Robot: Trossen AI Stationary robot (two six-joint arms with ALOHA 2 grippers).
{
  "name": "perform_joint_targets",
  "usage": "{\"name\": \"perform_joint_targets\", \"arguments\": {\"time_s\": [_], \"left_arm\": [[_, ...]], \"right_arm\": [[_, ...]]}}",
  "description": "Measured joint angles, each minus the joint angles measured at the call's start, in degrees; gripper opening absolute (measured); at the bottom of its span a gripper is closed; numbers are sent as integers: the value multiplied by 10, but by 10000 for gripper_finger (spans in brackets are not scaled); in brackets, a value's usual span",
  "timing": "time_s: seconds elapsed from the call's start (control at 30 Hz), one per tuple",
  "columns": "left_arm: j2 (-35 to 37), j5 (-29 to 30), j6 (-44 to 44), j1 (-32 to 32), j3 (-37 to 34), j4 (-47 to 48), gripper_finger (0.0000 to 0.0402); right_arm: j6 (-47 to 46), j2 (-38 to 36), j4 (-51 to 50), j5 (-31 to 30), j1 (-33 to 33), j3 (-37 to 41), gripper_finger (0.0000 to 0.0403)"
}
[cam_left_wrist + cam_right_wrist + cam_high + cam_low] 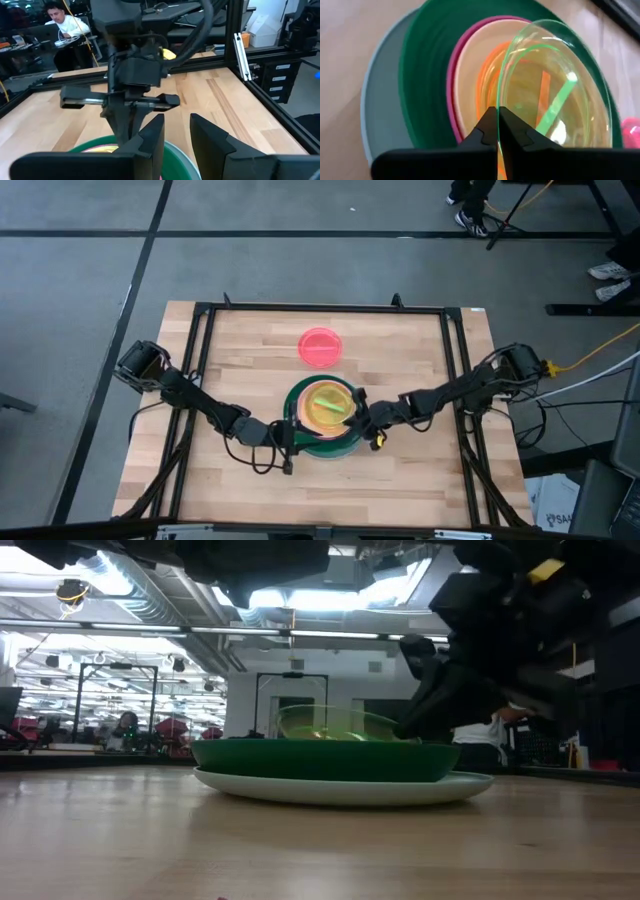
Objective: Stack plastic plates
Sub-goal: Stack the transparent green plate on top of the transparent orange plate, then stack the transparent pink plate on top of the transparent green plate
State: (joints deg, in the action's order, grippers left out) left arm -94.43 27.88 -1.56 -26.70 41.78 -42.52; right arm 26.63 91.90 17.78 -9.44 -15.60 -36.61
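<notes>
Wooden worktop (240, 350) carries the plate stack (322, 442); the right claw (498, 131), pinched tight on a neon green plate's (555, 90) rim, holds it tilted for lowering onto the stack. Left claw (176, 134) waits beside, half-open, empty.

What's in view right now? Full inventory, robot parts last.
Table: one, light wood, black frame round it.
Blue plate: one, pale, bottom of the stack at table centre.
Green plate: one, dark, on the blue one.
Magenta plate: one, only its rim shows, in the green one.
Peach plate: one, in the magenta one.
Orange plate: one, translucent, on the peach one.
Neon plate: one, clear green, tilted over the stack.
Pink plate: one, alone behind the stack.
People: several, beyond the table.
Left gripper: jaws apart, at the stack's left edge.
Right gripper: jaws shut on the neon plate's rim.
</notes>
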Motion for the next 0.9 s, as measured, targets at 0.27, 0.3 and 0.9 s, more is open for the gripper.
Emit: {"name": "perform_joint_targets", "arguments": {"time_s": [0.27, 0.3, 0.9], "left_arm": [[0, 0, 0, 0, 0, 0, 86], [0, -1, 0, 0, 0, 0, 86], [0, -1, 10, 0, 0, 6, 86]], "right_arm": [[-83, 0, 1, 11, 15, 0, 20], [-89, 0, 1, 11, 15, 0, 30], [-99, -87, -142, -44, 27, -51, 124]]}}
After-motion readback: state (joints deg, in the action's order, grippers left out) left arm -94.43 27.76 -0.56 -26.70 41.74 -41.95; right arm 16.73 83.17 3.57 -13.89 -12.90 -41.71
